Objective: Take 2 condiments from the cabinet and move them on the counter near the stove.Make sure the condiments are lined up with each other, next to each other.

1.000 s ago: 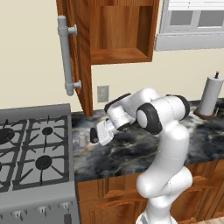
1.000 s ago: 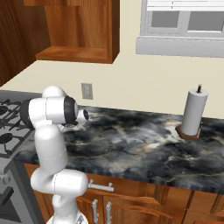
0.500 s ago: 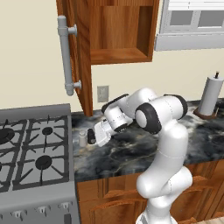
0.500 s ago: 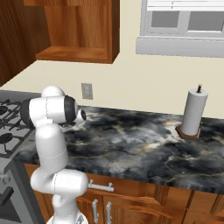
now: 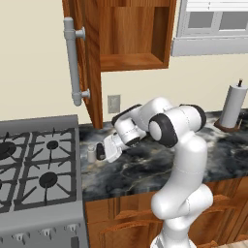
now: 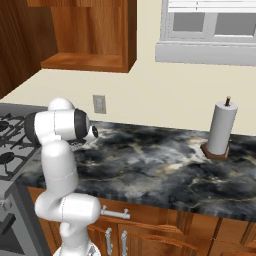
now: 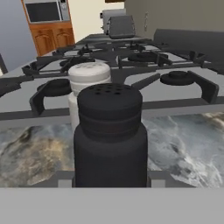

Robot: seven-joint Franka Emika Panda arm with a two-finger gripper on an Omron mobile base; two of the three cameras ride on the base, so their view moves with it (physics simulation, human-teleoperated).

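1. Hand (image 5: 105, 150) is positioned low over the bench (image 5: 160, 164), directly beside the stove (image 5: 38, 164), with the black shaker (image 5: 100, 151) at its tip.
2. Hand state: cannot be confirmed. In the hand view the black shaker (image 7: 110, 135) sits centred and very close, hiding the fingertips; whether it is clamped or released cannot be told.
3. The grey shaker (image 5: 91, 153) stands upright on the bench just beyond the black one, on its stove side.
4. In the hand view the grey shaker (image 7: 89, 83) appears directly behind the black one, touching or nearly so.
5. Judgement: this placement puts both shakers in a row near the stove, as the task requires.
6. The cabinet (image 5: 126, 36) hangs open above the hand, its shelf bare.
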